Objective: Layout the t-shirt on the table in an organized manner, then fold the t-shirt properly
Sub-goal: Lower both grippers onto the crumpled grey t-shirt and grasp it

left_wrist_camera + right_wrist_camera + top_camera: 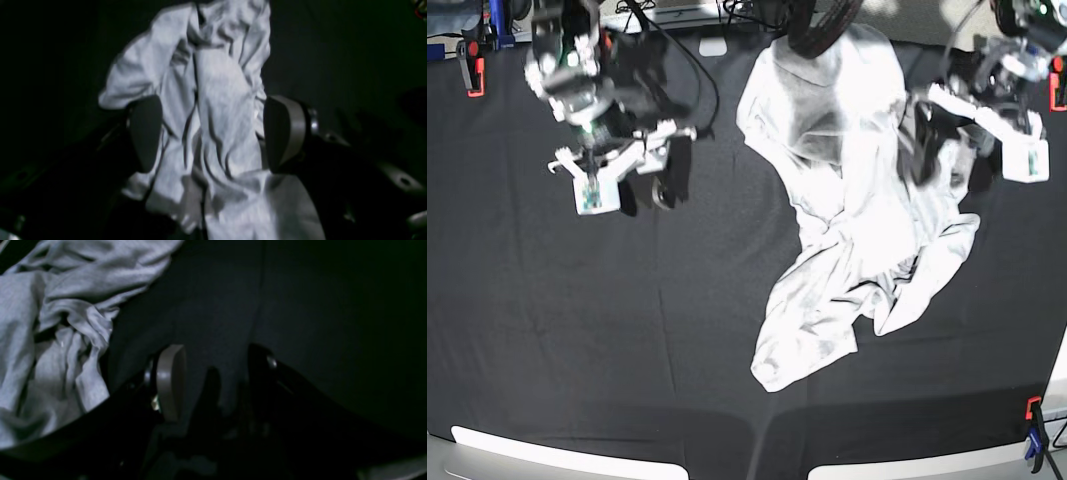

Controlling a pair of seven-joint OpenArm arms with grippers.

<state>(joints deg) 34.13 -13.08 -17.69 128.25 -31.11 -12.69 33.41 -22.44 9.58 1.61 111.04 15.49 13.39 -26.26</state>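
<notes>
Left claw (213, 133): jaws wide apart, held high above the t-shirt (217, 110). Fabric lies well below the two pads; nothing is clamped. In the base view this claw (947, 160) is at the right edge of the shirt, over the sleeve area.

Right claw (213, 383): jaws also spread wide, nothing between them, only bare black counter (317, 306) below. The t-shirt (50, 323) lies off to the left of it in the wrist view, near but apart. In the base view this claw (667, 180) hangs over open counter, well left of the shirt.

T-shirt (847, 200): crumpled heap, right of centre on the counter (577, 350), running from the far edge down toward the near side. Not laid flat; twisted folds throughout, one lobe trailing to the lower left, a sleeve-like flap sticking out at lower right. No lettering visible from here.

Counter cloth is black, with a seam crease across the near part. Red clamp (471, 62) at far left edge, another red one (1057, 85) at far right, red/blue clamp (1034, 432) at near right corner.
</notes>
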